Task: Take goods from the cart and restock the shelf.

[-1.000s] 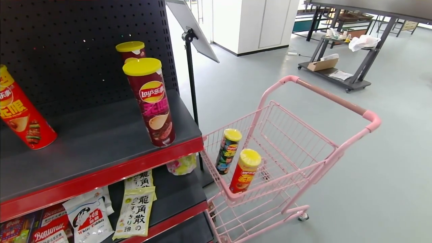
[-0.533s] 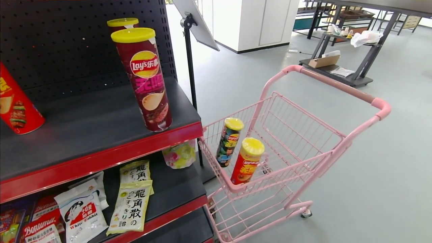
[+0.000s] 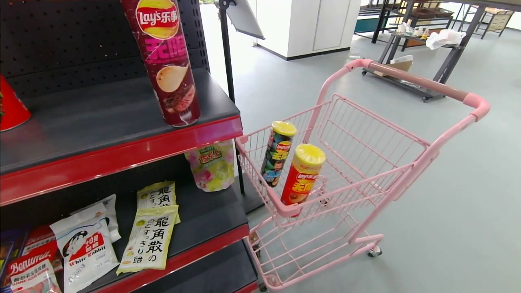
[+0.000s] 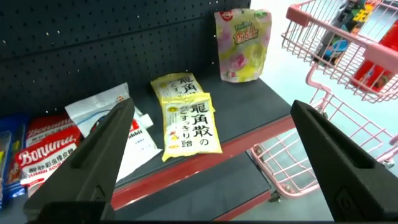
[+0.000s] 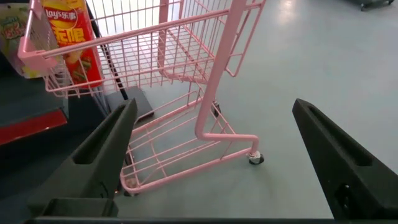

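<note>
In the cart (image 3: 415, 80) stand a red can (image 3: 302, 179) and dark can (image 3: 277, 154) (yellow-lidded); left gripper (image 4: 211, 109), right gripper (image 5: 214, 107) gape.

The cart (image 3: 281, 207) is being shown as thin metal wire under a smooth pink coating, slightly glossy. The shelf board (image 3: 101, 106) is being seen as dark matt metal, while its red front strip (image 3: 122, 155) is being seen as glossy paint. The back panel (image 3: 61, 36) is being shown as matt black perforated sheet. The maroon can (image 3: 169, 65) and the orange can (image 3: 299, 183) are being shown in shiny printed wraps. The orange one is being closed by a yellow plastic lid (image 3: 310, 154). The front yellow packet (image 3: 150, 240) is being seen as crinkled glossy film. The floor (image 3: 447, 228) is being shown smooth, with faint sheen.
</note>
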